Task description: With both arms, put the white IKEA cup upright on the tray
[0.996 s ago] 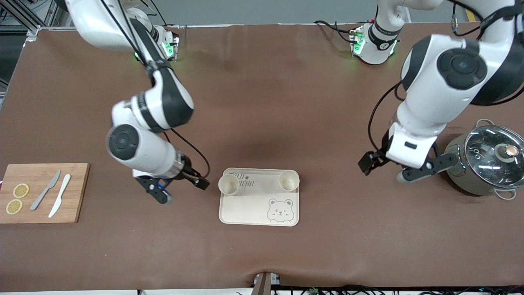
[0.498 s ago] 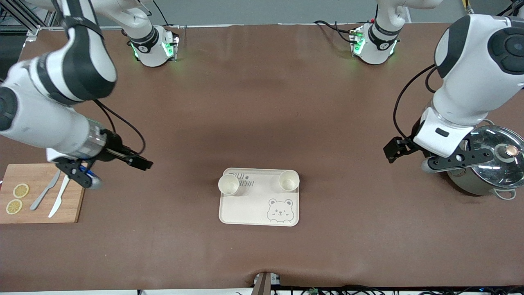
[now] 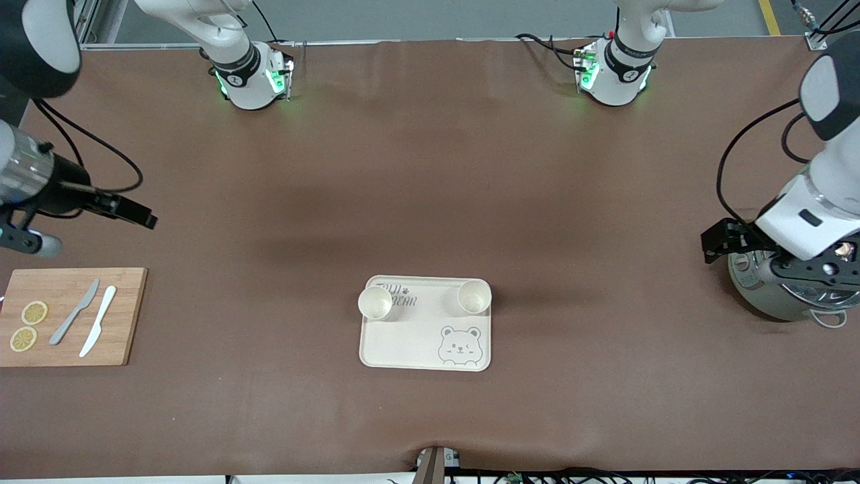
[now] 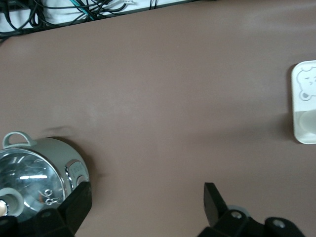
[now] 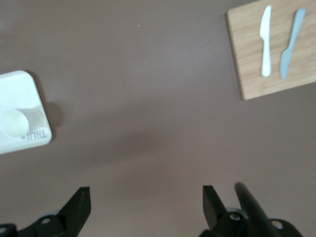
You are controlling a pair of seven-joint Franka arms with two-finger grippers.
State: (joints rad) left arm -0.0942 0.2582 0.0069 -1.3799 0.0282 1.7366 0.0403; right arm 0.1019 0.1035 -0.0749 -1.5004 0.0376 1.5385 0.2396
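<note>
tray (image 3: 426,336): cream, mid-table, nearer the front camera than both bases; grey lettering along its farther edge, bear face in the near corner toward the left arm's end. Edge of it also shows in both wrist views (image 4: 304,101) (image 5: 19,116).
cup A (image 3: 375,303): upright on the tray, farther corner toward the right arm's end, partly covering the lettering; mouth up, looks empty.
cup B (image 3: 474,297): upright on the tray, farther corner toward the left arm's end; mouth up. The two cups are well apart, nothing touching either.
left gripper (image 3: 799,263): up in the air over the pot, well away from the tray. Fingers (image 4: 79,202) spread wide in the left wrist view, nothing between them.
right gripper (image 3: 121,212): in the air at the right arm's end of the table, over bare mat just farther from the camera than the board. Fingers (image 5: 81,205) spread wide in the right wrist view, holding nothing.
pot (image 3: 772,296): grey, glass lid on, at the left arm's end of the table; mostly hidden under the left gripper in the front view, lid and a handle show in the left wrist view (image 4: 39,170).
board (image 3: 121,316): wooden, at the right arm's end of the table. On it: grey knife (image 3: 74,312), white knife (image 3: 98,330) just beside it, two lemon slices (image 3: 28,325) toward the table edge.
mat (image 3: 430,168): brown, covers the table.
</note>
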